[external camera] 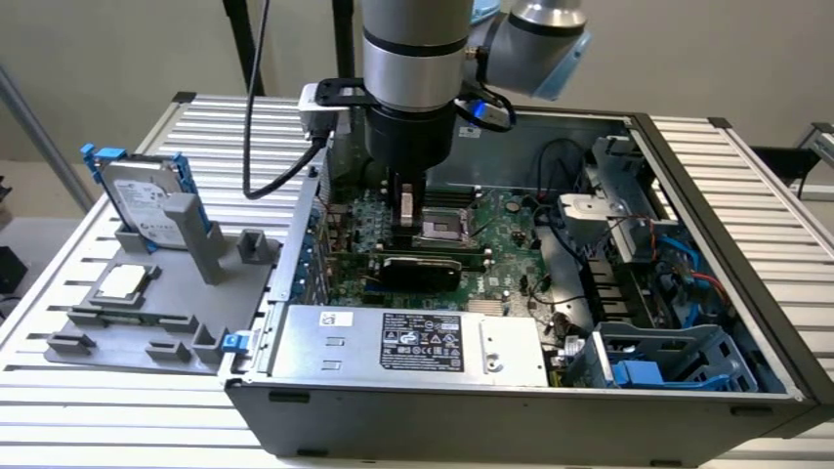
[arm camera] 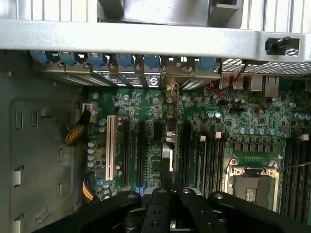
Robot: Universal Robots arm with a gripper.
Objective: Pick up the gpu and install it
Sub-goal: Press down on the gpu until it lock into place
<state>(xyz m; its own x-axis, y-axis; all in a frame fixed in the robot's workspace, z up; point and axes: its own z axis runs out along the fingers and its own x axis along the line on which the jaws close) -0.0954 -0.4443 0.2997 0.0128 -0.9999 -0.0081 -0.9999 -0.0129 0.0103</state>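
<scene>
My gripper (external camera: 408,227) reaches down into the open computer case (external camera: 521,405), over the green motherboard (external camera: 502,230). In the wrist view my gripper (arm camera: 168,192) is shut on nothing, near the gpu (arm camera: 167,145). I see the card edge-on as a thin strip. It runs from my fingers toward the rear slot panel (arm camera: 146,77) and stands upright among the black expansion slots (arm camera: 127,150). Its far end lines up with a metal bracket at that panel. I cannot tell whether the card sits in a slot. In the exterior view the card is in plain sight in front of my gripper.
The empty processor socket (arm camera: 250,182) lies beside my gripper. A power supply (external camera: 417,342) fills the case's near side, and a blue drive cage (external camera: 665,362) and cables sit at the exterior view's right. Outside, a grey fixture (external camera: 144,332) holds a hard drive with blue rails (external camera: 137,200).
</scene>
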